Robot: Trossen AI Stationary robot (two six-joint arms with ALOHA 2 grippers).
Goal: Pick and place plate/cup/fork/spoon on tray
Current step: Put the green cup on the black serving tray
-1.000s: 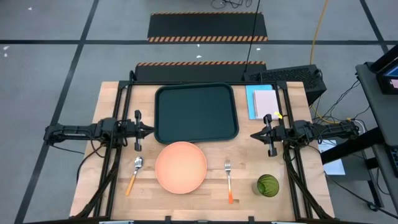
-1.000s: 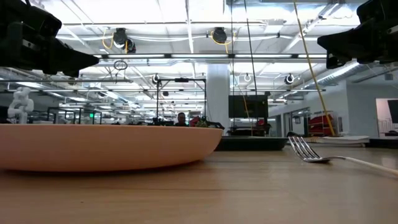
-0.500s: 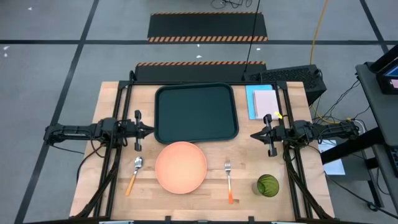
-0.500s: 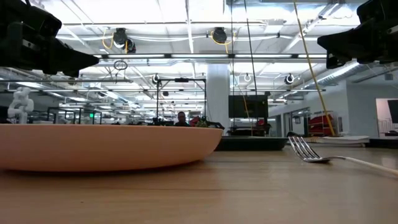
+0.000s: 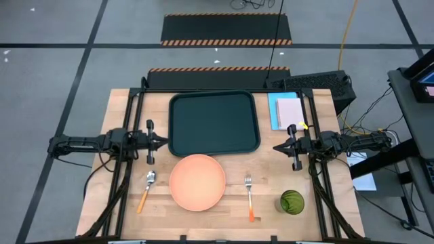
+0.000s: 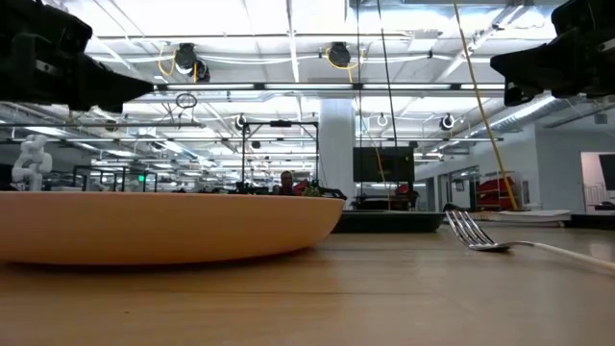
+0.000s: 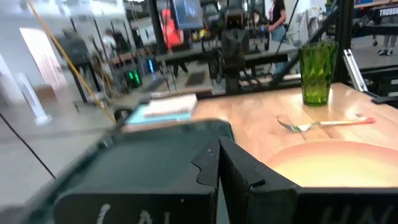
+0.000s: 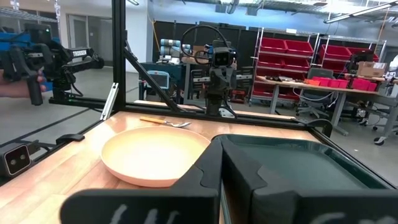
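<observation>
1. The left fingers [image 5: 165, 142] are closed on nothing and are poised above the tabletop [image 5: 122, 112], just off the tray's [image 5: 214, 123] left edge; judged a waiting pose, since nothing is yet gripped.
2. The right fingers [image 5: 277, 147] are likewise closed and empty, held just off the tray's right edge and pointed toward the left fingers.
3. The tray lies between the two sets of fingers with nothing on it, so no piece is judged placed yet.
4. The plate [image 5: 197, 181] rests on the tabletop nearer the front edge than both sets of fingers, closer to the left fingers than the right.
5. The spoon [image 5: 146, 189] lies near the left fingers, beside the plate; the fork [image 5: 249, 196] and cup [image 5: 292, 202] lie on the right fingers' side, the cup upright.
6. This spread seems arranged so each arm has pieces within reach.
7. Counted: one tray, one plate, one cup, one fork, one spoon; one notepad [image 5: 285, 110] sits beyond the right fingers.
</observation>
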